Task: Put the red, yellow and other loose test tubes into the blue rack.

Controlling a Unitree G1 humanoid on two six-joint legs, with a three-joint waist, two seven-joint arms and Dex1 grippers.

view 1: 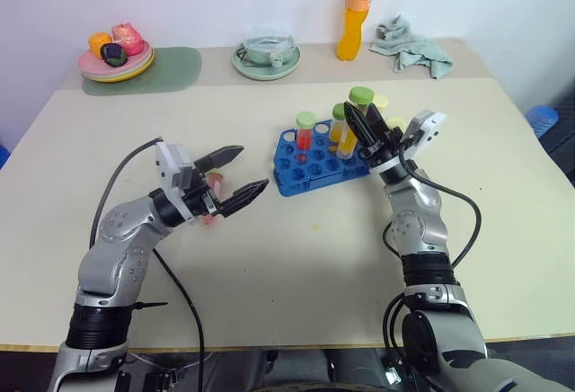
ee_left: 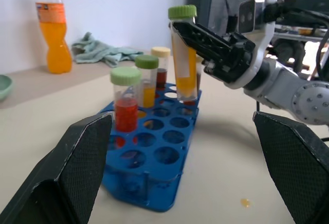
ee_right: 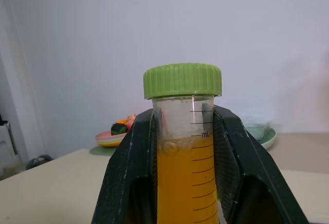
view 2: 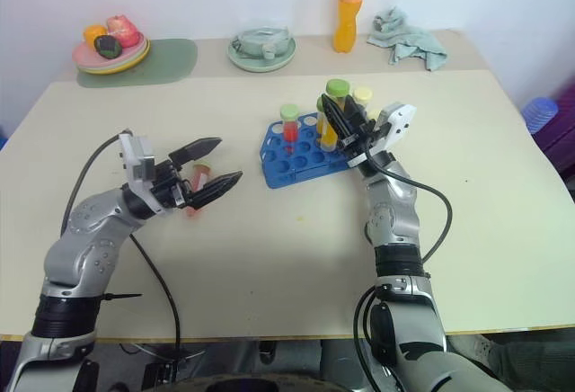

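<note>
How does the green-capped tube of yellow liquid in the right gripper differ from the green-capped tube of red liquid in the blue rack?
The yellow-liquid tube is clamped in the shut right gripper, its base at a rack hole; the red-liquid tube stands free, seated in the blue plastic rack. The yellow one rises higher. Both are upright, clear, green-capped.

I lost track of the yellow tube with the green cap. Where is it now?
The yellow tube is clamped in the right gripper, its bottom at a hole on the blue rack's right end.

Right end effector (ee_left: 193, 39) clamping green-capped yellow tube (ee_left: 183, 54) upright over blue rack (ee_left: 154, 157), four capped tubes seated, orange bottle (ee_left: 53, 26) behind
</note>
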